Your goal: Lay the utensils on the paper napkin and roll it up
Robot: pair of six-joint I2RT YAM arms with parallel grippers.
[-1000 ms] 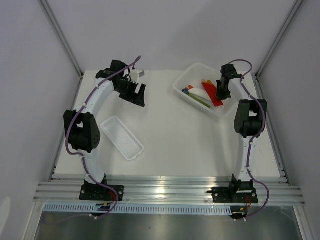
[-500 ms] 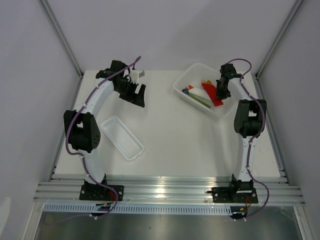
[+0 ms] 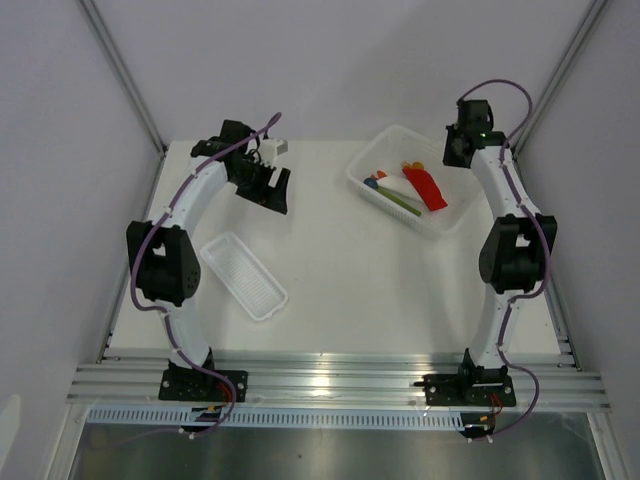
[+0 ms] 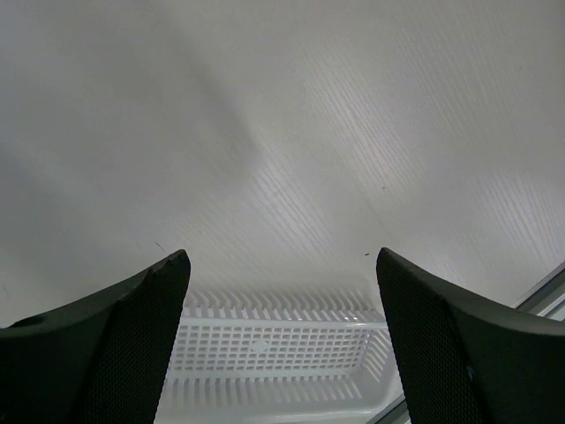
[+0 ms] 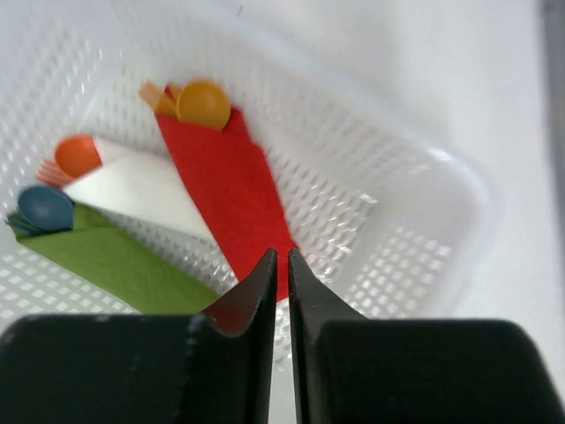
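Observation:
The red paper napkin (image 3: pixel 426 189) lies as a rolled bundle in the white mesh basket (image 3: pixel 372 187). The orange utensils (image 5: pixel 201 103) stick out of the bundle's far end, a rounded spoon head on top. In the right wrist view the napkin (image 5: pixel 225 185) is below and ahead of my right gripper (image 5: pixel 277 258). That gripper is shut, empty and raised above the basket's rim (image 5: pixel 459 177); in the top view it (image 3: pixel 461 142) is at the basket's far right. My left gripper (image 3: pixel 276 190) is open and empty over the table at the far left.
The basket also holds a white roll (image 5: pixel 141 187) with an orange spoon and a green roll (image 5: pixel 110 258) with a blue spoon. A narrow white plastic tray (image 3: pixel 243 275) lies at the front left; it also shows between my left fingers (image 4: pixel 265 353).
My right gripper has risen off the red bundle and drawn back toward the far right corner. The bundle stays in the basket. The left arm has not moved.

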